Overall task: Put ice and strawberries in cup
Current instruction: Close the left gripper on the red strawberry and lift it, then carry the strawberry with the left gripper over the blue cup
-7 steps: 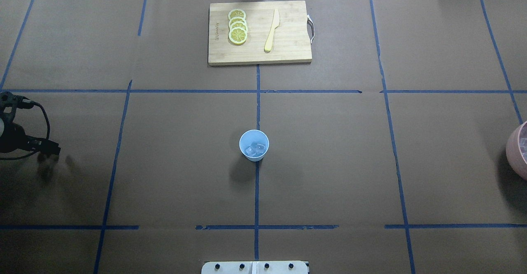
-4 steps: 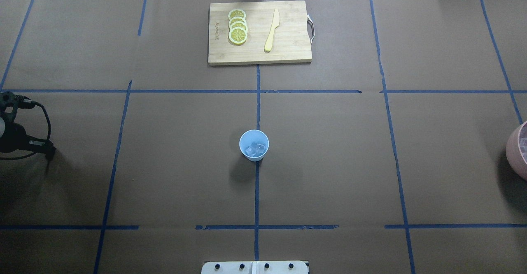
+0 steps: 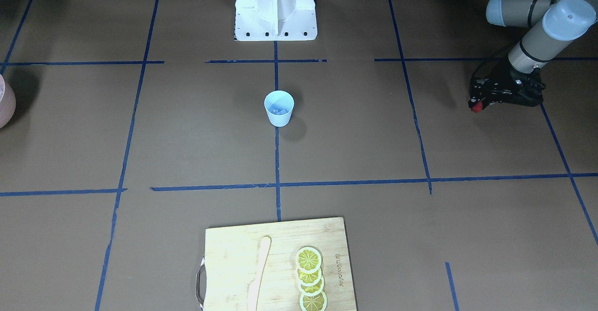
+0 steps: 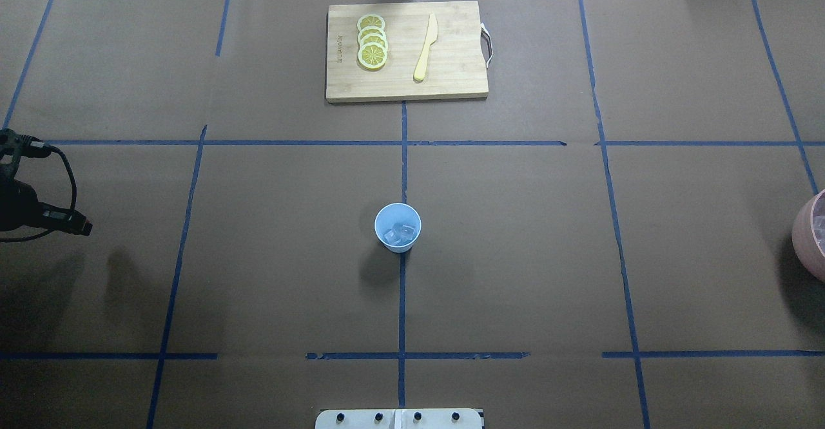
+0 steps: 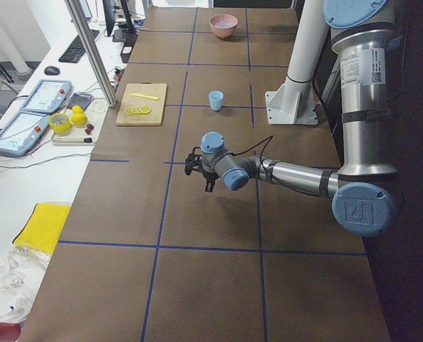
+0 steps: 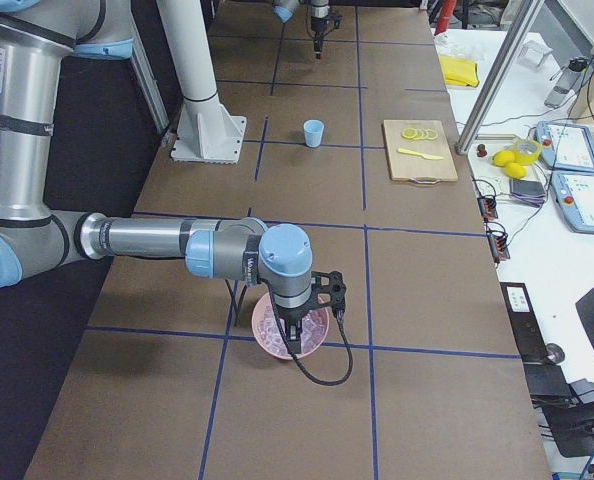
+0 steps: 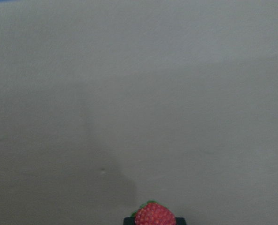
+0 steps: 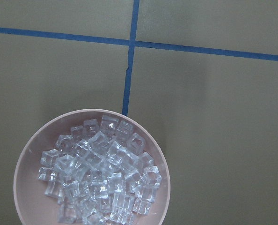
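The light-blue cup (image 4: 397, 226) stands upright at the table's middle, with a few ice cubes (image 4: 399, 233) inside; it also shows in the front view (image 3: 279, 108). My left gripper (image 3: 477, 105) is shut on a small red strawberry (image 3: 476, 107), low over the table far to the cup's left; it sits at the overhead view's left edge (image 4: 80, 226). The left wrist view shows the strawberry (image 7: 154, 215) between the fingers. My right gripper (image 6: 295, 335) hangs over the pink bowl of ice (image 8: 92, 173); it is open.
A wooden cutting board (image 4: 451, 75) at the far middle holds lemon slices (image 4: 372, 42) and a yellow knife (image 4: 425, 49). The pink bowl (image 4: 811, 236) sits at the table's right edge. The robot base (image 3: 275, 7) is on the near side of the cup.
My left gripper has shifted slightly at the left edge, and its shadow has moved away from it. The cup and board have not moved.
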`<state>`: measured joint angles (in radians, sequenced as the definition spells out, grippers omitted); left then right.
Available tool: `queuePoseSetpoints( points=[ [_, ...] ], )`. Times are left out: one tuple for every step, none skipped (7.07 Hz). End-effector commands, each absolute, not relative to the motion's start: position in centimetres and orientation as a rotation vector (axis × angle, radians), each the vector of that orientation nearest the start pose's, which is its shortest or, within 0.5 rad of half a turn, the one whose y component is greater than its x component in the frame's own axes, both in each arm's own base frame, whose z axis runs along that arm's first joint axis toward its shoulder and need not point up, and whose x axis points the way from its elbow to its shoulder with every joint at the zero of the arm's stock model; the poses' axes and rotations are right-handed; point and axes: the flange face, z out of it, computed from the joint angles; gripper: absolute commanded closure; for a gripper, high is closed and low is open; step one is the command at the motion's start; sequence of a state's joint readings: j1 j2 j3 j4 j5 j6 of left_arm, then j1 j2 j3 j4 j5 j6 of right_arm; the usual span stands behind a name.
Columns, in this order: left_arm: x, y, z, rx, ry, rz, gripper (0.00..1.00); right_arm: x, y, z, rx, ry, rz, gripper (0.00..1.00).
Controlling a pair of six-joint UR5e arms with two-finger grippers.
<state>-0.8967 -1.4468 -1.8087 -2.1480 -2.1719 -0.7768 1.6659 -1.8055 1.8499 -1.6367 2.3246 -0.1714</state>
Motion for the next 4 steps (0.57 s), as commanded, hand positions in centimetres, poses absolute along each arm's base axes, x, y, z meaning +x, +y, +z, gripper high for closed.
queuePoseSetpoints(
  points=[
    [23.0,-42.0,47.9,0.114,0.871,0.103,1.00,10.2,-38.3,63.3,0.079,-0.749,-0.063,0.00],
    [24.2,-43.5,43.6,0.102,0.860,0.097,1.00,10.2,-38.3,63.3,0.079,-0.748,-0.064,0.00],
    [25.2,-44.8,39.8,0.086,0.842,0.085,1.00,10.2,-38.0,63.5,0.075,-0.751,-0.062,0.00],
    [26.0,-45.8,37.1,0.085,0.848,0.069,1.00,10.2,-37.9,63.4,0.075,-0.751,-0.060,0.00]
  ],
)
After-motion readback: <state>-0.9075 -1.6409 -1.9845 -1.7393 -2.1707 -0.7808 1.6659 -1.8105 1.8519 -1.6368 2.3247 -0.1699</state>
